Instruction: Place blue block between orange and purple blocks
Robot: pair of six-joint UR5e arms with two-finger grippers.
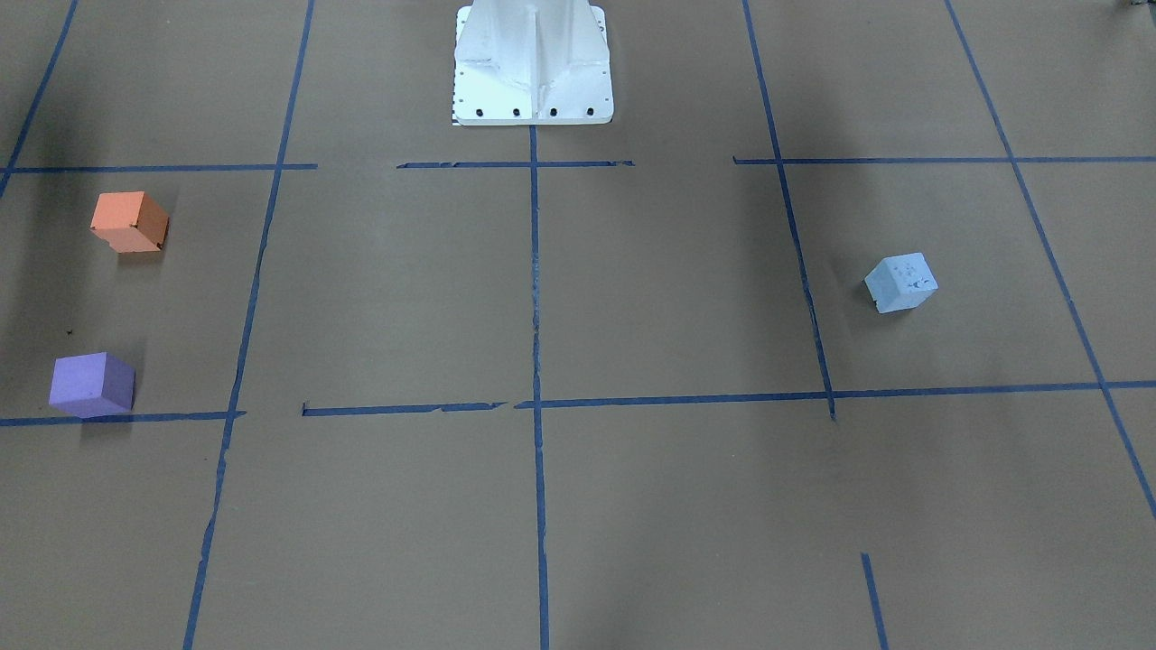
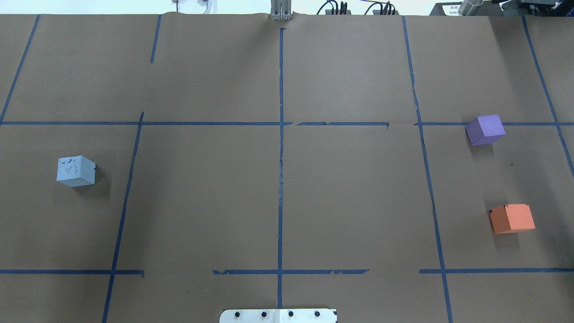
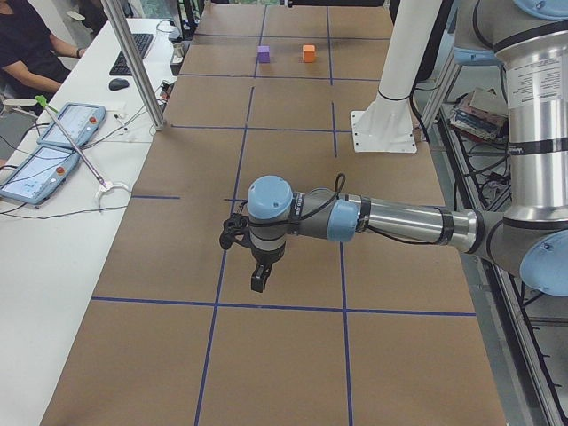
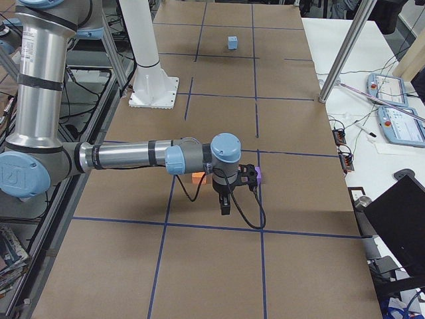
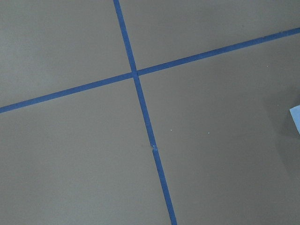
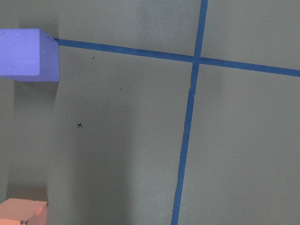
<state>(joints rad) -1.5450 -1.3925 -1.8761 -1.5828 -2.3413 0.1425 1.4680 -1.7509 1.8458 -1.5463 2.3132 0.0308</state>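
The pale blue block (image 1: 901, 283) sits alone on the brown paper on my left side (image 2: 76, 171); its corner shows at the edge of the left wrist view (image 5: 296, 119). The orange block (image 2: 512, 218) and the purple block (image 2: 485, 129) sit apart on my right side, with bare paper between them (image 6: 28, 54). My left gripper (image 3: 257, 280) shows only in the exterior left view, held above the table; I cannot tell if it is open. My right gripper (image 4: 226, 206) hangs above the orange and purple blocks; I cannot tell its state either.
The white robot pedestal (image 1: 533, 68) stands at the table's middle on my side. Blue tape lines (image 2: 280, 148) grid the paper. A side desk with tablets (image 3: 62, 133) and a metal post (image 3: 133, 62) border the far edge.
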